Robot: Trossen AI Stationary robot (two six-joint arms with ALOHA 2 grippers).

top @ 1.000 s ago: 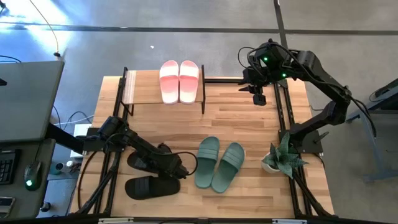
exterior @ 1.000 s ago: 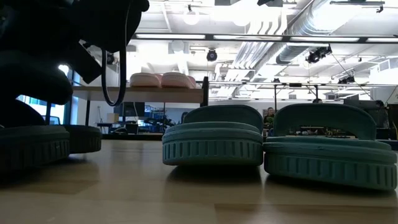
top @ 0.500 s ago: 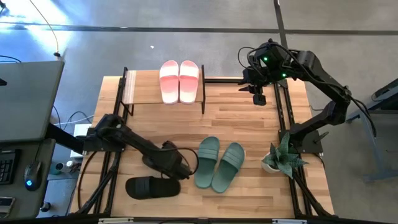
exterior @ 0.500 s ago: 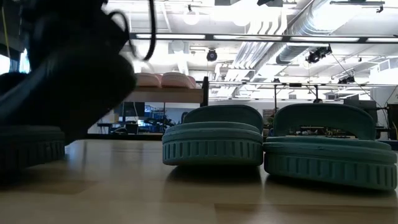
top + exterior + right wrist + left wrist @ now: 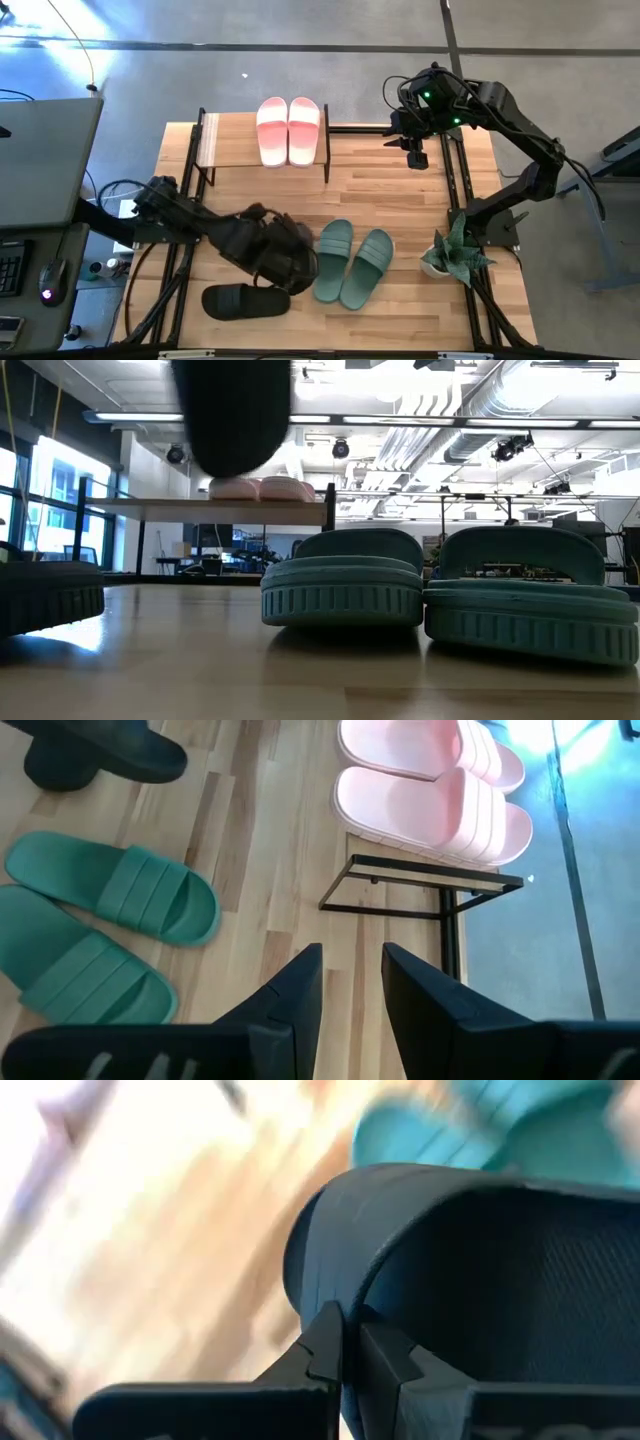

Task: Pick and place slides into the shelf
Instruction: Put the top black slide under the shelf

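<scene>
My left gripper point(image 5: 350, 1345) is shut on one black slide point(image 5: 235, 420), which hangs in the air above the table's near left part, beside the green pair point(image 5: 352, 262). The other black slide point(image 5: 245, 300) lies flat on its sole near the front edge. The pink pair point(image 5: 288, 130) lies on the shelf's top board point(image 5: 225, 140) at the far side. My right gripper point(image 5: 350, 990) hovers open over the table's far right part, touching nothing. My left gripper pinches the black slide by the edge of its wide strap point(image 5: 345, 1295), with one finger point(image 5: 320, 1345) on the strap's outer side and the other on its inner side. The slide is lifted clear of the table and hangs tilted.
A small potted plant point(image 5: 455, 255) stands at the table's right edge. Black frame rails point(image 5: 460, 190) run along both sides of the table. Bare wood point(image 5: 400, 200) lies between the shelf and the green pair.
My left gripper has risen from the tabletop and tipped, carrying one black slide with it. That slide, which lay flat beside its partner, now hangs clear of the table, a little nearer the green pair. The other black slide has stayed where it was.
</scene>
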